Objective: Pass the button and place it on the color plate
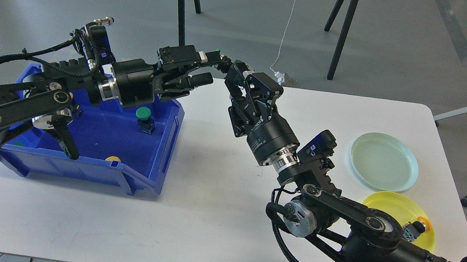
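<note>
A button with a green cap [219, 55] is held in the air above the table's far edge, between my two grippers. My right gripper [232, 69] is shut on its dark body. My left gripper [206, 66] is beside it on the left, with its fingers [201, 78] spread apart and off the button. A pale green plate [384, 162] and a yellow plate [395, 206] lie at the right of the table. The yellow plate holds a button with an orange cap [416, 228]. My right arm hides part of the yellow plate.
A blue bin [155, 170] stands at the left of the white table [189, 222]. In it are a green-capped button [144, 115] and a yellow one [113, 158]. My left arm reaches over the bin. Tripod legs stand on the floor behind the table.
</note>
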### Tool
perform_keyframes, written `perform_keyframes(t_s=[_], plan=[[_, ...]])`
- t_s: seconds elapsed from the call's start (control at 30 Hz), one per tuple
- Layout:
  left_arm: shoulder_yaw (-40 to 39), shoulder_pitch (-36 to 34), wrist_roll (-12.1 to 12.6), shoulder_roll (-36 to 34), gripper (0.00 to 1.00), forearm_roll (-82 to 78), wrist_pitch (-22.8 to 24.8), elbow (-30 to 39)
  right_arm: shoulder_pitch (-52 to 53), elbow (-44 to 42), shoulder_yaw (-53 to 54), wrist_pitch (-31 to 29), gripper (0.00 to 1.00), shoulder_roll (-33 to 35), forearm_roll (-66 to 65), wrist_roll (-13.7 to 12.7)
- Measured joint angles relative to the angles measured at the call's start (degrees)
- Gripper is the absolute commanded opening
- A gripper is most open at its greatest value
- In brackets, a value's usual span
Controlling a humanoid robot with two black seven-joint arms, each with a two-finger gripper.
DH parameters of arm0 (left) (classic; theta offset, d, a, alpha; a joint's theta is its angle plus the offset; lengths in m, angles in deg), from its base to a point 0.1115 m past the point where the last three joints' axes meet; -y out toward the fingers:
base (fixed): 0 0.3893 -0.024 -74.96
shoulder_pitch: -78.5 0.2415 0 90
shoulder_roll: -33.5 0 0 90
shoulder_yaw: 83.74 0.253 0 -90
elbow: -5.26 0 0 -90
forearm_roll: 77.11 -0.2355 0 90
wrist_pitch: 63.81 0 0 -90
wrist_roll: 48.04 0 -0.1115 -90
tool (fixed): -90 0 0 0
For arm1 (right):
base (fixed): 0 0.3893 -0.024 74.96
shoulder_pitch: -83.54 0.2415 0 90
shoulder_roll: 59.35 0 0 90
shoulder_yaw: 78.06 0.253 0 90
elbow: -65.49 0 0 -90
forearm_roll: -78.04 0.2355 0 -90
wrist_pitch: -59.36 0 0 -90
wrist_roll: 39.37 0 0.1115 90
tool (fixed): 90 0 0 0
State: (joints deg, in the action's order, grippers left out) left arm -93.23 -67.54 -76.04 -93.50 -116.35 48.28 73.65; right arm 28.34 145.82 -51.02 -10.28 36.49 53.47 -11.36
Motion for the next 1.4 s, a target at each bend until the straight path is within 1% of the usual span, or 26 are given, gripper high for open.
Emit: perform_keyframes(t_s=[0.1, 0.23, 0.4, 0.7, 0.8, 0.87, 0.9, 0.93, 0.97, 1.0, 1.14, 1.2, 1.24, 1.4], plan=[[-0.08, 0.0, 0.0, -0.01, 0.77, 0.05, -0.07, -0.02, -1.67, 0.0, 3.47, 1.67, 0.14, 1.69, 0.29, -0.01], [-0.12, 0.05, -0.01, -0.01, 0.78, 0.34, -0.12, -0.03, -5.87, -1.4, 11.45, 6.03, 0.12, 3.33, 2.5, -0.02], [-0.12, 0.05, -0.01, -0.01, 0.79, 2.16, 0.0, -0.5, -7.9, -10.11, 18.8, 7.6, 0.12, 4.06, 12.02, -0.42], [-0.12, 0.05, -0.01, -0.01, 0.79, 2.42, 0.07, -0.72, -6.51, -24.05, 23.76, 7.65, 0.13, 4.87, 25.41, -6.1], [-0.11, 0.05, -0.01, 0.05, 0.79, 2.48, 0.07, -0.72, -4.9, -28.99, 24.21, 7.65, 0.17, 4.88, 30.43, -8.48], [-0.1, 0.05, -0.01, 0.08, 0.79, 2.5, 0.07, -0.72, -4.04, -32.16, 24.3, 7.65, 0.2, 4.72, 32.53, -9.55], [-0.09, 0.06, -0.01, 0.08, 0.79, 2.5, 0.07, -0.72, -3.78, -33.42, 24.36, 7.65, 0.21, 4.59, 33.14, -9.88], [-0.09, 0.06, -0.01, 0.08, 0.79, 2.5, 0.07, -0.71, -3.61, -34.12, 24.44, 7.65, 0.24, 4.51, 33.46, -10.05], [-0.09, 0.06, -0.01, 0.09, 0.79, 2.5, 0.07, -0.71, -3.5, -34.56, 24.54, 7.65, 0.29, 4.45, 33.67, -10.16], [-0.09, 0.05, -0.01, 0.09, 0.79, 2.51, 0.07, -0.71, -3.46, -34.67, 24.59, 7.65, 0.36, 4.4, 33.81, -10.22], [-0.09, 0.05, -0.01, 0.09, 0.79, 2.51, 0.07, -0.71, -3.46, -34.44, 24.95, 7.65, 0.72, 4.15, 34.3, -10.33], [-0.09, 0.06, -0.01, 0.09, 0.79, 2.51, 0.07, -0.71, -3.58, -34.28, 25.64, 7.65, 0.95, 4.09, 34.38, -10.33], [-0.09, 0.05, -0.01, 0.09, 0.79, 2.51, 0.07, -0.71, -3.71, -34.22, 26.19, 7.64, 0.98, 4.05, 34.39, -10.33], [-0.09, 0.05, -0.01, 0.09, 0.8, 2.51, 0.06, -0.7, -4.42, -32.46, 28.06, 7.64, 0.98, 3.93, 34.4, -10.28]])
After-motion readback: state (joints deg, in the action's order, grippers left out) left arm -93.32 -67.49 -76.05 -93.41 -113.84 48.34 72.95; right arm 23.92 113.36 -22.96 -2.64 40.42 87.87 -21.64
